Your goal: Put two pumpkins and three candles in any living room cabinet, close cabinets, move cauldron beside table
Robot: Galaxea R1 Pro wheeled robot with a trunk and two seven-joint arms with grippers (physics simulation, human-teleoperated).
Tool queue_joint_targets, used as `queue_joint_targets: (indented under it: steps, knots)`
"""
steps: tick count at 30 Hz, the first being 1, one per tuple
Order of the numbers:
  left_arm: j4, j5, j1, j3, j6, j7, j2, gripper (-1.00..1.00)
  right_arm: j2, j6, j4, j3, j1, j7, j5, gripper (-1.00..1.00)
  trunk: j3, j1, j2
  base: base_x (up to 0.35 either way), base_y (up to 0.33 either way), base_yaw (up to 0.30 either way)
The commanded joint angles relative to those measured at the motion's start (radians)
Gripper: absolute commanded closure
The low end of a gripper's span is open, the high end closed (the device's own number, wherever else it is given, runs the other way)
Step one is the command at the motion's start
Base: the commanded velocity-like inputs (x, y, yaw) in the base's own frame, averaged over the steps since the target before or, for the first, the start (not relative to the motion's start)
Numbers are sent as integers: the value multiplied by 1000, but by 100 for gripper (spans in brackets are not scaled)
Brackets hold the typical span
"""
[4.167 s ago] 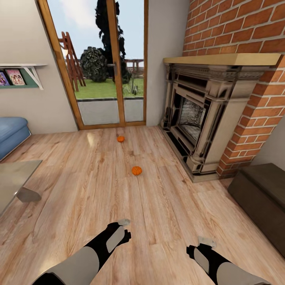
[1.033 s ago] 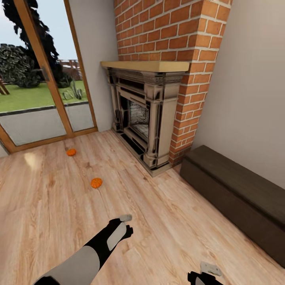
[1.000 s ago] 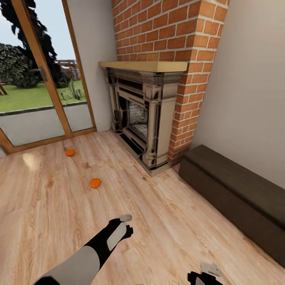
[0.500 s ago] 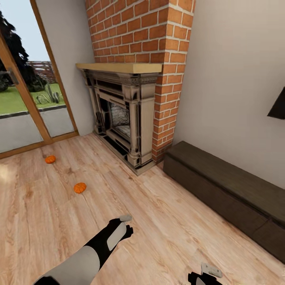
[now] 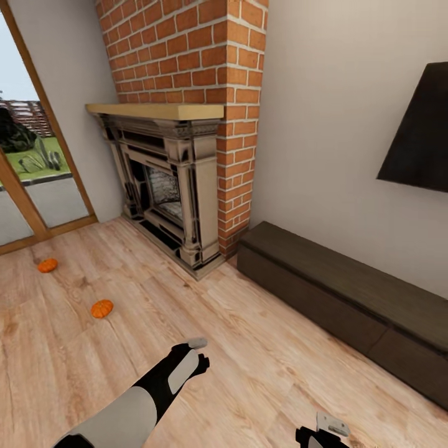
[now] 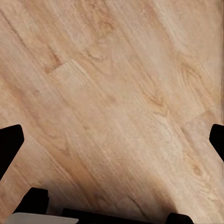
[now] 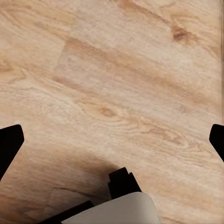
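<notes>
While both your grippers, the left (image 5: 198,352) and right (image 5: 330,426), hang spread apart over bare floor, two small orange ribbed pumpkins (image 5: 102,308) (image 5: 46,265) lie far left of the long dark-brown wooden cabinet (image 5: 348,298).

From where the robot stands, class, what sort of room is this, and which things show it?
Most likely a living room: a brick fireplace with a wooden mantel, a long low dark cabinet along the wall, and a wood-plank floor.

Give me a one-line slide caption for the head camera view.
Two pumpkins lie on the wood floor left of the fireplace; closed cabinet along right wall.
</notes>
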Motion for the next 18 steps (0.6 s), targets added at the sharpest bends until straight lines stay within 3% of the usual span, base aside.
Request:
queue_joint_targets:
  steps: [1,18]
  knots:
    - [-1,5,-1,-3,3,7,0,-100,0,6,-2,8,0,-7,-4,-100,0,0,-1,0,0,-212]
    - [1,3,-1,-1,0,9,0,-100,-1,2,-1,7,1,-8,-4,-100,24,0,-1,0,0,-191]
